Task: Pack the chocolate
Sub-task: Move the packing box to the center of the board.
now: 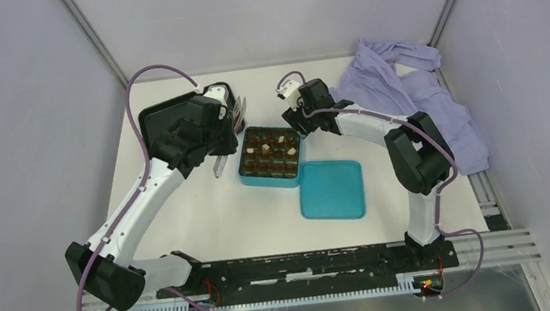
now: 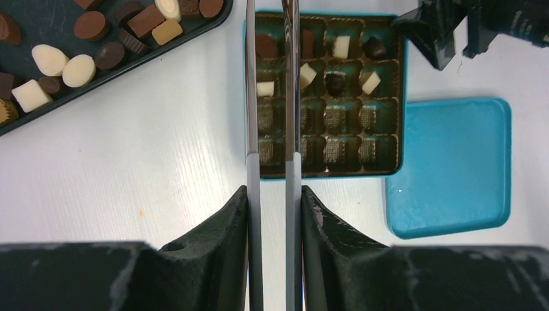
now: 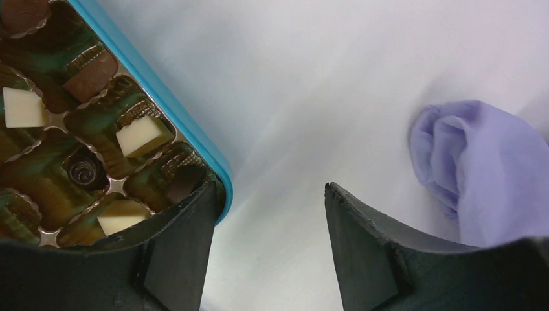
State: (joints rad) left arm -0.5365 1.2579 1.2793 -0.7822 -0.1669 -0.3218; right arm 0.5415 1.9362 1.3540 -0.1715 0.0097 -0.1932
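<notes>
Loose chocolate [image 2: 79, 70] waits on a dark tray [image 2: 52, 23] at left. The left gripper [image 2: 274, 192] clamps metal tweezers [image 2: 253, 129], likely for pinching small pieces, near the partly filled teal box [image 3: 158, 100]. The right gripper [image 3: 270, 194] hangs open and empty beside its rim. The lid [image 2: 447, 165] lies aside, leaving the cells reachable.

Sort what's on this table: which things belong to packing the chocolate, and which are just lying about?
Belongs to the job:
- loose chocolates on the dark tray
- teal box, with some pieces already inside
- teal lid, lying beside the box

Just lying about:
- purple cloth, crumpled at the far right
</notes>
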